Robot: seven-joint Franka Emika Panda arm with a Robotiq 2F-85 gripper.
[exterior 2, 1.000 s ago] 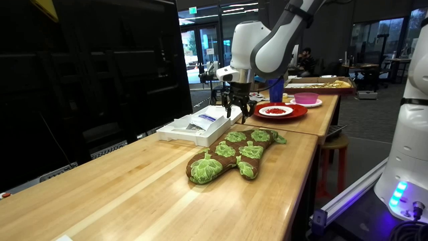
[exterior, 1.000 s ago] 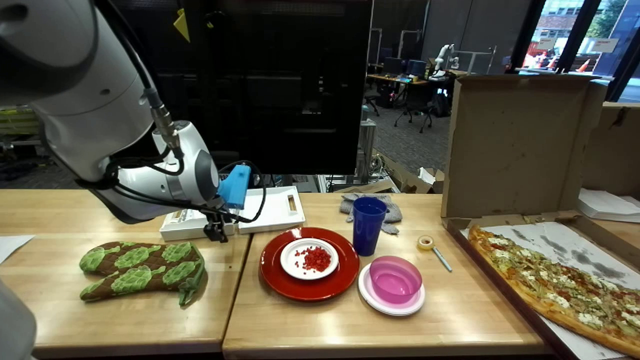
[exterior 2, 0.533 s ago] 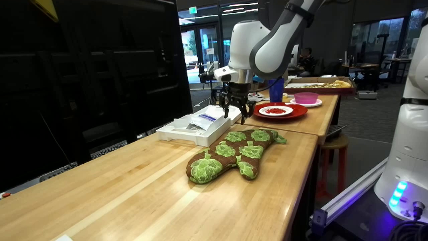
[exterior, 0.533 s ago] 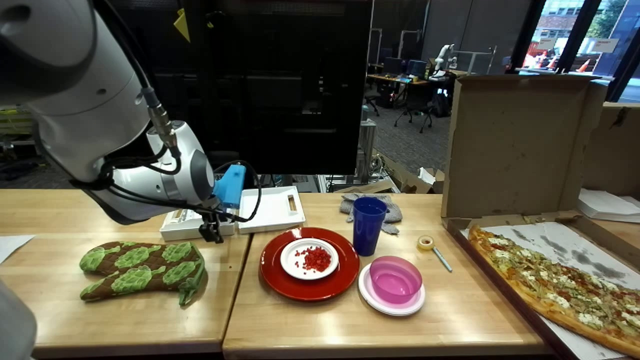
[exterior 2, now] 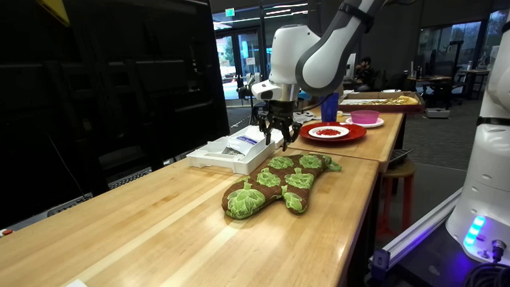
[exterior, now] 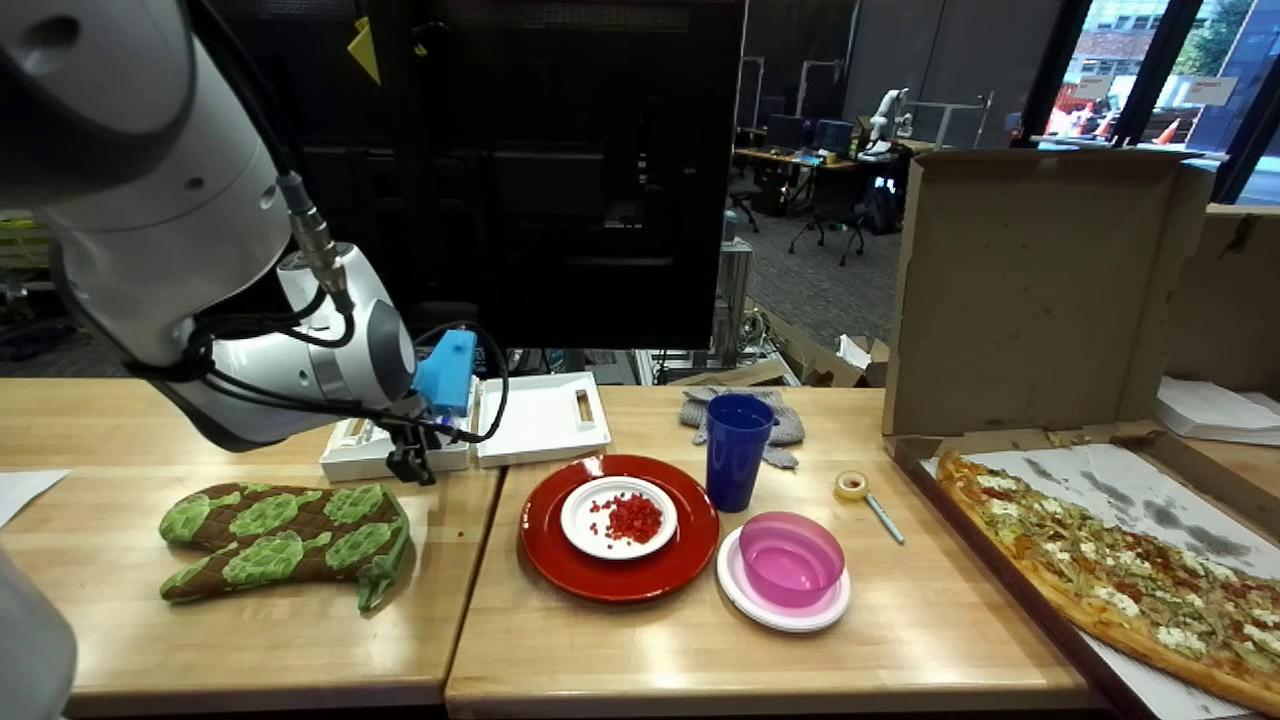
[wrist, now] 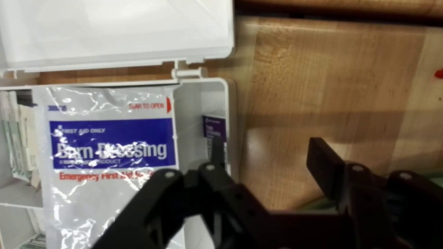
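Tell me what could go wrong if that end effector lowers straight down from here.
1. In the wrist view the open, empty end effector appears to straddle the side wall of the white box, so going straight down might strike the rim or shift the box.
2. The glossy Burn Dressing packet lies in the box close by; a sideways brush could slide it.
3. The oven mitt also lies nearby; drifting that way could drag it.

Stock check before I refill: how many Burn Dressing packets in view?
1. The Burn Dressing packet lies label up in the open white case, as the wrist view shows. More could be hidden beneath it.
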